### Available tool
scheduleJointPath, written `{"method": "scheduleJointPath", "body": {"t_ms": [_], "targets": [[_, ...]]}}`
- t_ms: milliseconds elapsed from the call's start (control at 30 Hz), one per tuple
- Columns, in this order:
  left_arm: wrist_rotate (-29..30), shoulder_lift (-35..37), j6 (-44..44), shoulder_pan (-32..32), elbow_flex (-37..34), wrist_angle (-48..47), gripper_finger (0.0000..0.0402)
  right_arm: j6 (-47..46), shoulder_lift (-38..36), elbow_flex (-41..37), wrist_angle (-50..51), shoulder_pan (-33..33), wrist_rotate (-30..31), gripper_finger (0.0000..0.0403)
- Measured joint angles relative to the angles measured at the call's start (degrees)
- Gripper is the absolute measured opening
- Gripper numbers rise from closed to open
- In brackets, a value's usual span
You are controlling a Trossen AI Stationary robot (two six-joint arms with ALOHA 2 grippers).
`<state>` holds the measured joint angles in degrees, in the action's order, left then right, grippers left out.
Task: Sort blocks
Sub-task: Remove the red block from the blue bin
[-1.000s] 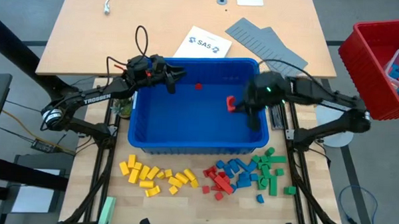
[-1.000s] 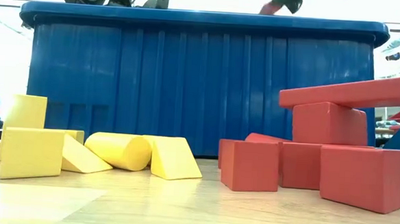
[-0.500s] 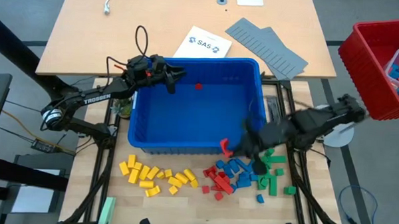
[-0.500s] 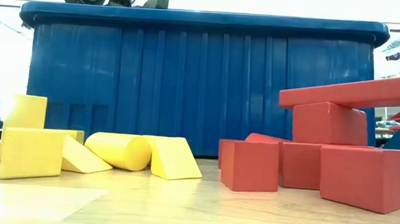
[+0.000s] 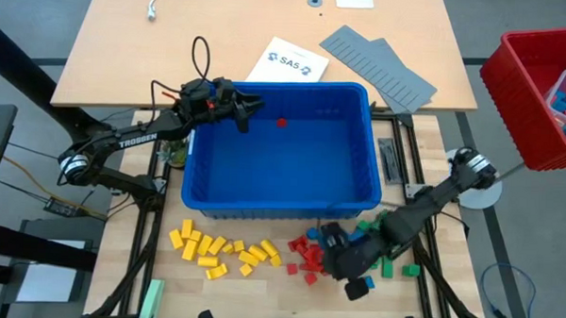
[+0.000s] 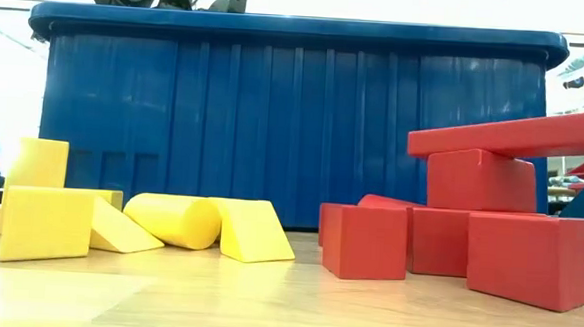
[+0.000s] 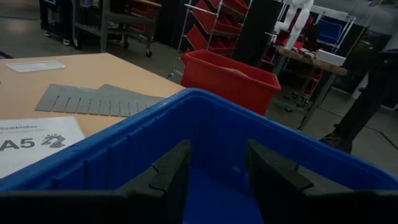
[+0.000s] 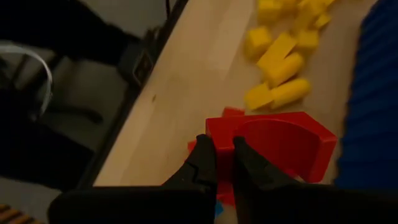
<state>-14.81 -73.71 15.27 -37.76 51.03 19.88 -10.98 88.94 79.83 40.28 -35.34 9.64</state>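
High view, bin: a smooth blue plastic bin (image 5: 279,149) with a rolled rim sat mid-table, holding one small red block (image 5: 282,123) near its far wall.
High view, sorted blocks: yellow blocks (image 5: 223,248) lay in a loose heap on the pale wood table (image 5: 260,281) in front of the bin; red blocks (image 5: 306,254), then blue and green ones, lay to their right.
High view, my left gripper: my left gripper (image 5: 244,113) hung over the bin's far left corner, fingers apart, grasping nothing.
High view, my right gripper: my right gripper (image 5: 329,244) was down over the red heap, just in front of the bin.
High view, other things: flat grey ridged panels (image 5: 376,66) and a white printed sheet (image 5: 286,61) lay behind the bin; a red mesh crate (image 5: 540,92) at the right held a few blocks.
Low view, blocks: matte yellow shapes (image 6: 174,219), a cylinder and wedges among them, and red cubes (image 6: 365,241) under a flat red slab stood before the ribbed bin wall (image 6: 294,124).
Left wrist view: my two dark fingers (image 7: 168,174) stood apart above the bin rim (image 7: 205,102).
Right wrist view: my fingertips (image 8: 205,163) were clenched on a red block with a curved cut-out (image 8: 280,146), over the wood, with the yellow blocks beyond.
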Motion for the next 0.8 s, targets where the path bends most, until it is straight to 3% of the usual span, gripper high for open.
{"method": "scheduleJointPath", "body": {"t_ms": [433,800], "targets": [[0.0,0.0,0.0,0.0,0.0,0.0,0.0163,-2.6,11.4,-4.9,-6.4,0.0,3.9,0.0023],[0.0,0.0,0.0,0.0,0.0,0.0,0.0163,-6.4,11.2,-7.3,-7.2,4.8,4.3,0.0088]]}}
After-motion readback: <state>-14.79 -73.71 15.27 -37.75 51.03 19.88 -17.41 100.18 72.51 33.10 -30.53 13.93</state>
